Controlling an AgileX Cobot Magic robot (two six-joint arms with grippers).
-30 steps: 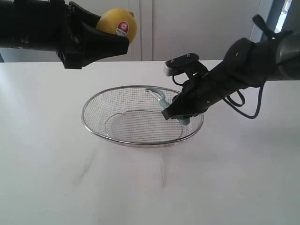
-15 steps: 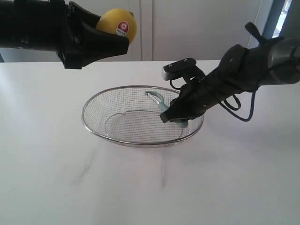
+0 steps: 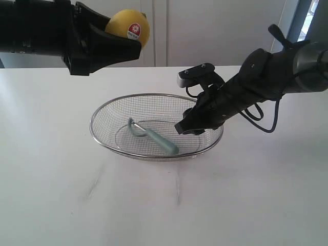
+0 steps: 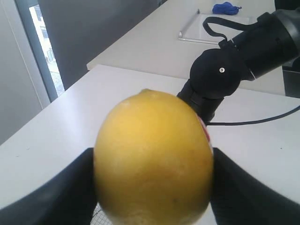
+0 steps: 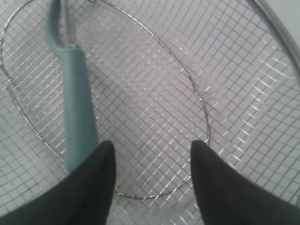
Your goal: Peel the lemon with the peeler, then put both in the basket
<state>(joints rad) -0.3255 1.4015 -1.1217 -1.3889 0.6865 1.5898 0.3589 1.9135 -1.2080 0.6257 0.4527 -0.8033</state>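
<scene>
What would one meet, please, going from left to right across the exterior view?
lemon → peeler → right claw. The basket spans the last two, so it is left out.

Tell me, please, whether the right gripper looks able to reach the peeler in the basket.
Probably yes: the right gripper hangs open over the basket, the peeler lies bare on the mesh close beside it, and nothing sits between them.
</scene>
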